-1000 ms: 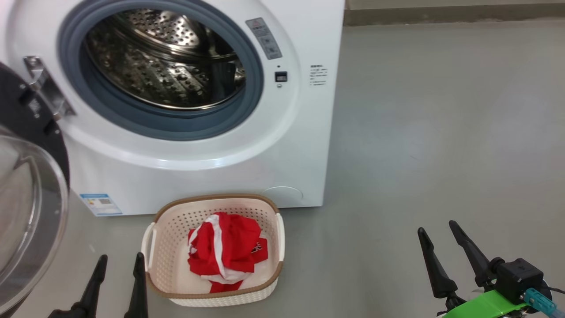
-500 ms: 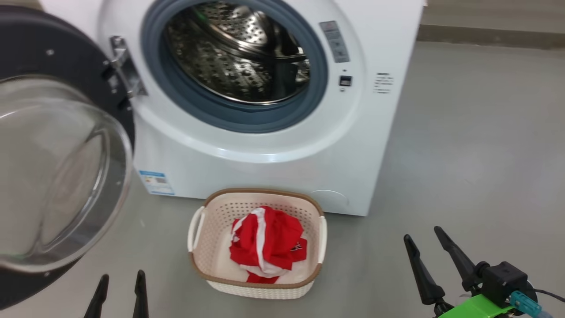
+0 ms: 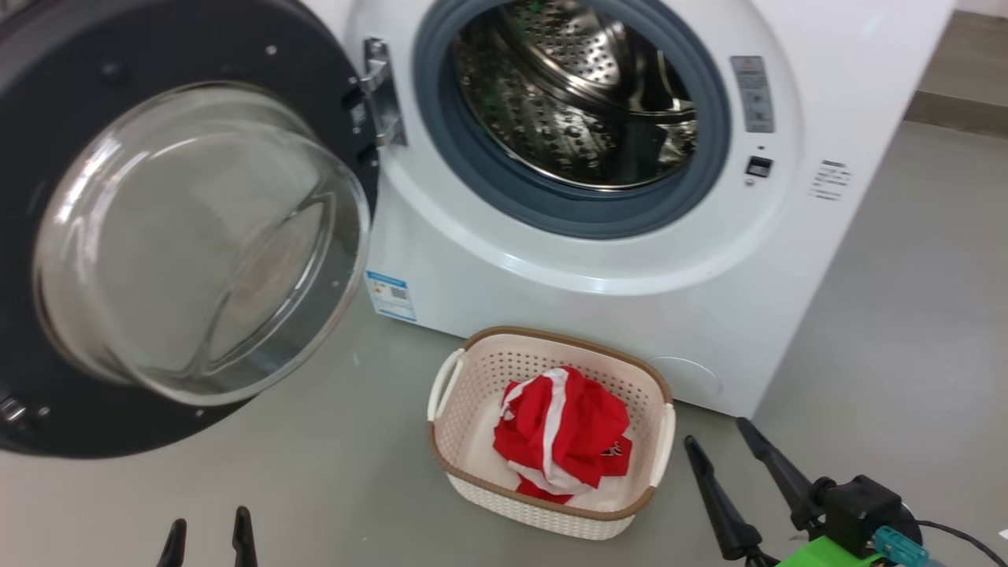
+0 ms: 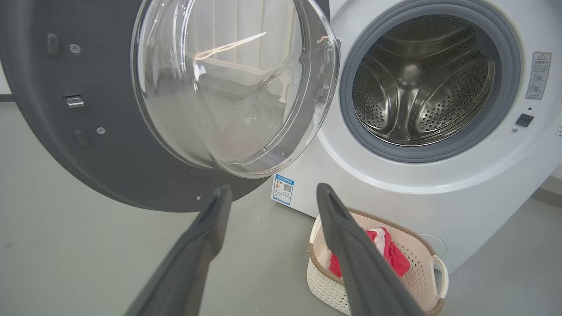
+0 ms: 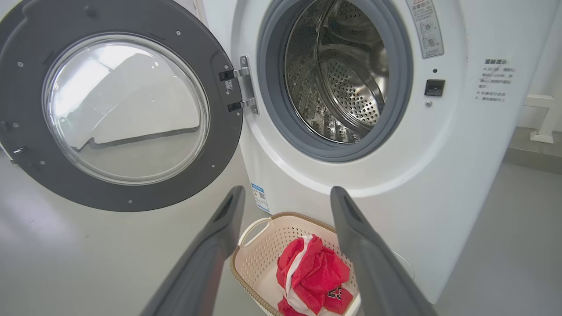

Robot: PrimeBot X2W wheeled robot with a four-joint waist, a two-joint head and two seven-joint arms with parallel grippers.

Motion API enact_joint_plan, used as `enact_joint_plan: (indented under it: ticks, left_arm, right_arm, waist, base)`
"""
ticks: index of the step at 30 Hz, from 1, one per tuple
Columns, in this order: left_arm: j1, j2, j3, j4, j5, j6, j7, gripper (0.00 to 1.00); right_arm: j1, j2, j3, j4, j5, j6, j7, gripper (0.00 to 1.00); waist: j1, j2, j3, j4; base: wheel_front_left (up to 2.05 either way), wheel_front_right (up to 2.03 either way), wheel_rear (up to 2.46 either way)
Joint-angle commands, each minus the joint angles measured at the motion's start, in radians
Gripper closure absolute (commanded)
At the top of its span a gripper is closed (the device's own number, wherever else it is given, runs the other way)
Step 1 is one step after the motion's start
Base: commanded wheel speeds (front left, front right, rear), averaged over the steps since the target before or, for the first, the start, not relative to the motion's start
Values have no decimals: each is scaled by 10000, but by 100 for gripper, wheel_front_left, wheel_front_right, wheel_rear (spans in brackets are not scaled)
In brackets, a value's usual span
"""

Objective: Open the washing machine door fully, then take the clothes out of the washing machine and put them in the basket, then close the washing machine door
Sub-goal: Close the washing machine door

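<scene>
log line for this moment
washing machine door open | drum empty | clothes in basket | left gripper open | right gripper open

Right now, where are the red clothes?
In the head view, the clothes lie in the basket on the floor, in front of the washing machine, with the open door to their left.

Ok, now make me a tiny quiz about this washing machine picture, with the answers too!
1. True or false: the big round door with the glossy black rim and clear glass bowl stands wide open.
2. What holds the bundle of red and white clothes?
3. Fill in: the left gripper and the right gripper, each with two long dark fingers, are both ____ and hold nothing.
Key: 1 true; 2 the small cream plastic basket with the brown rim; 3 open.
</scene>
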Motion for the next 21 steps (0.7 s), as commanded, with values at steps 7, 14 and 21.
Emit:
enact_joint_plan:
  ticks: [7, 14, 21]
  left_arm:
    - [189, 53, 36, -626, -455, 588, -51, 0]
    - [436, 53, -147, -1012, -809, 969, -51, 0]
    - [547, 53, -216, -1202, -932, 1137, -51, 0]
  right_arm:
    - [-695, -192, 871, -127, 62, 63, -65, 0]
    - [-905, -270, 1266, 7, 151, 63, -65, 0]
    - [-935, -316, 1432, 74, 243, 63, -65, 0]
  waist:
    - [0, -1, 78, 1016]
    - [0, -1, 148, 1140]
    - [0, -1, 135, 1129]
  base:
    - [0, 0, 0]
    - [0, 0, 0]
    - [0, 0, 0]
